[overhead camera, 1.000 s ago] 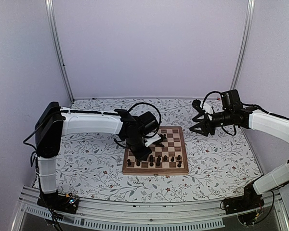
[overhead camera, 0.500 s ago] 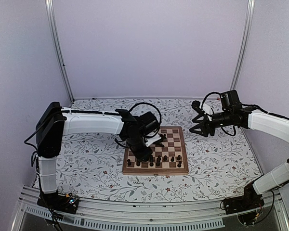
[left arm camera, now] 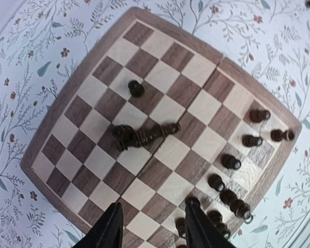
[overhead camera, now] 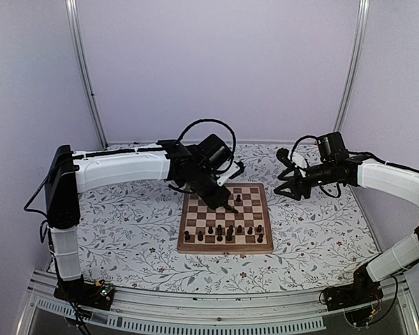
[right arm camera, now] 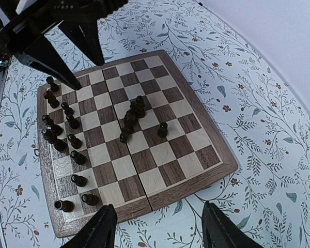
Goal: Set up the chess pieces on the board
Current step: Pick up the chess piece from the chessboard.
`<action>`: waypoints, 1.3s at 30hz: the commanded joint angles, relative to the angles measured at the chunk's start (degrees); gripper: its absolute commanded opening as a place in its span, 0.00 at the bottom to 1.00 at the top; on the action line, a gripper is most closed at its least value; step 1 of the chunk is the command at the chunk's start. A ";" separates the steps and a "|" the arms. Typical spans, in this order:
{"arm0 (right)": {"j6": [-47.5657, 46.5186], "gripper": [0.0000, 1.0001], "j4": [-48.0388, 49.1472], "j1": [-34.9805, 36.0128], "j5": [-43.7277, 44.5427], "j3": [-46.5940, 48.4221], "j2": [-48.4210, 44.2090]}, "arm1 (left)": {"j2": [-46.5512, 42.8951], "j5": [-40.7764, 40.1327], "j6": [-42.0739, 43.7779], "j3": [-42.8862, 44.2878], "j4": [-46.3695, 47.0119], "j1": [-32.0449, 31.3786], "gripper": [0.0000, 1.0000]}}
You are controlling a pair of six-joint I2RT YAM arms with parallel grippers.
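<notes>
Chess pieces stand mostly in two ragged rows along the near edge of the board; one lone piece stands upright further in, and a small heap of toppled ones lies across the middle squares, how many I cannot tell. My left gripper hovers above the board's centre, jaws apart with only bare squares between them, so it carries nothing; my right gripper hangs off past the board's far right corner, likewise spread and empty. I judge we are between placements, with the strays yet to be fetched; the next move calls for lowering the left fingers squarely over one toppled piece, pinching it without rolling its neighbours, then standing it on a free square in the near rows.
</notes>
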 commanded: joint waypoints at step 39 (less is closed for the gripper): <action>-1.69 0.60 -0.74 0.05 1.98 -0.56 0.70 | 18.77 0.06 -6.22 16.20 0.13 5.20 0.21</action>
